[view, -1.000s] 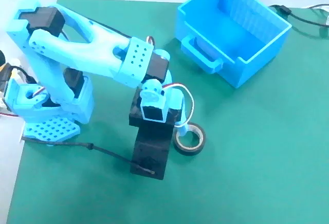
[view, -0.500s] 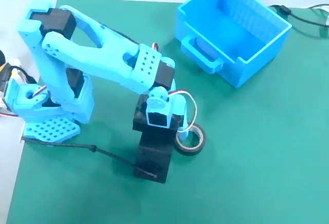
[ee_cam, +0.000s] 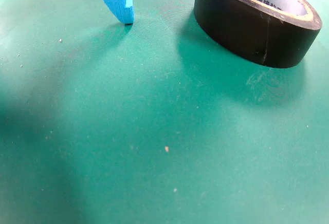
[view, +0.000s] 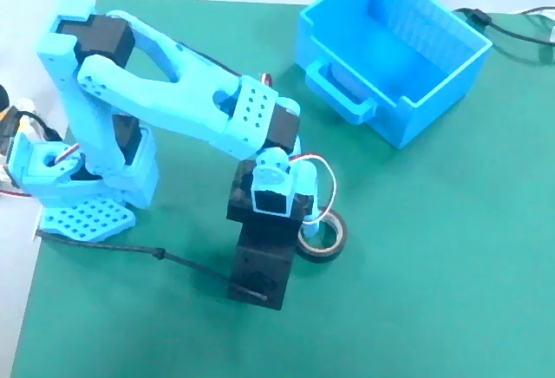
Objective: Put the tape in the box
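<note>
- On the green surface (view: 434,265), near the middle of the fixed view, the black tape (view: 322,236) lies flat.
- The gripper (ee_cam: 181,0) is spread wide, one finger (ee_cam: 119,0) outside the roll, the other inside it.
- The blue box (view: 392,53) sits far off, upper right.

Black tape (ee_cam: 254,29) with pale whitish core, bright blue box (view: 395,48) with ribbed walls, light blue arm (view: 165,92) with black motors, blue hand (ee_cam: 180,0), green counter (view: 434,257)
</note>
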You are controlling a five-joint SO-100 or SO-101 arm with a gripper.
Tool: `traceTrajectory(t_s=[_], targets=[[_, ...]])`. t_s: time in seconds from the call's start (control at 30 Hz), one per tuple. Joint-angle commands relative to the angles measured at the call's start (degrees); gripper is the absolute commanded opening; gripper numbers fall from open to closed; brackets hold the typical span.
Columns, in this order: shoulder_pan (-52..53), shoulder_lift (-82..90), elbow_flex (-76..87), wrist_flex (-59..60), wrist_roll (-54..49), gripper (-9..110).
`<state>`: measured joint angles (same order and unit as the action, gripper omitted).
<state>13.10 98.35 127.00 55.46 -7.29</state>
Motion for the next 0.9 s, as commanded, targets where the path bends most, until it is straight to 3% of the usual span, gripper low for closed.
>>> traceTrajectory(t_s=[0.0,0.2,0.87], targets=[[0.4,0.5,-2.3,-0.4,-0.2,23],[0.4,0.4,-2.3,-0.4,-0.3,1],[1.6,1.5,-3.1,0.2,-0.5,0]])
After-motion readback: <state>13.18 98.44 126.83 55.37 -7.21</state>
